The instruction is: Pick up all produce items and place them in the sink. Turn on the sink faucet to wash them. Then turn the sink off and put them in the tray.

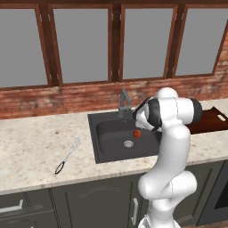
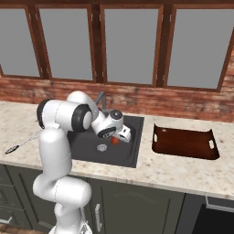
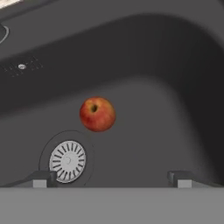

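From my screen, going left to right in the left base view: the whisk [image 1: 67, 156] lies on the counter [image 1: 31, 147], well apart from everything I need. Then the sink [image 1: 105, 132], with the faucet [image 1: 124, 102] at its back rim and the drain [image 1: 128, 144] on the floor of the basin. The apple [image 1: 137, 133] sits on the sink floor just beside the drain, toward the faucet side. Right of that my own arm blocks part of the basin, and past it the tray [image 1: 215, 119] lies on the counter.

In the hand view the gripper [image 3: 112, 178] hangs above the basin looking down at the apple, fingertips [image 3: 40, 178] wide apart and holding nothing; the apple is clear of them, untouched.

I judge the fruit is already where it must be for washing, so the faucet comes next, or the pickup if washing is done; I cannot tell whether water runs.

What worries me: the apple is round and free on a smooth floor, so a finger that comes down off-centre could nudge it and send it rolling toward the curved wall. A reach to the faucet could also catch the spout with the wrist, as the arm is crowded over the basin
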